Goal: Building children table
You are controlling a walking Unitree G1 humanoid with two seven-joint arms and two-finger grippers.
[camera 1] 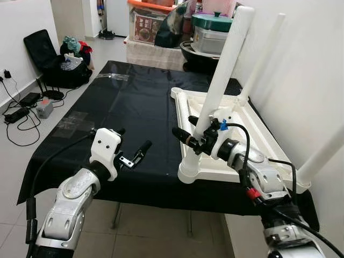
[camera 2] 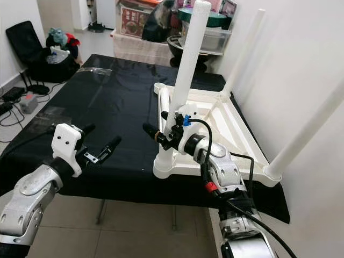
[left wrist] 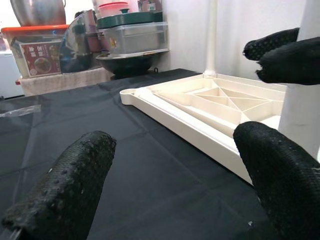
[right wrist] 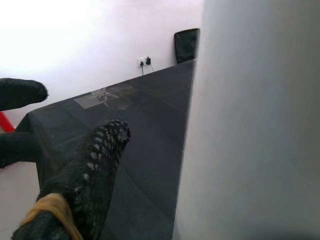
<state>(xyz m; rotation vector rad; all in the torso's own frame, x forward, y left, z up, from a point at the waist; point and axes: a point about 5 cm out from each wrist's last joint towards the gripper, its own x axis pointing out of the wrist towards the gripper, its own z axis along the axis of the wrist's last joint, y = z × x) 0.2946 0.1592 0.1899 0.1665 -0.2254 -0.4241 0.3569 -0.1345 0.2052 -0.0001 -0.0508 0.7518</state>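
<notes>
The right gripper (camera 1: 189,129) has its jaws around the near leg (camera 1: 223,70), low on its shaft; whether they clamp cannot be told. The left gripper (camera 1: 134,146) hovers with jaws apart above the black cloth (camera 1: 123,102). The upturned white tabletop (camera 1: 258,131) lies on the cloth beside the wall, legs upright.

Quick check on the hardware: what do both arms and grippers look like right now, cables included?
Both arms are silver metal segments. The left gripper has a white housing and textured black fingers. The right gripper has the same black fingers, a blue fitting, black cables looping along the forearm, and a red connector.
</notes>
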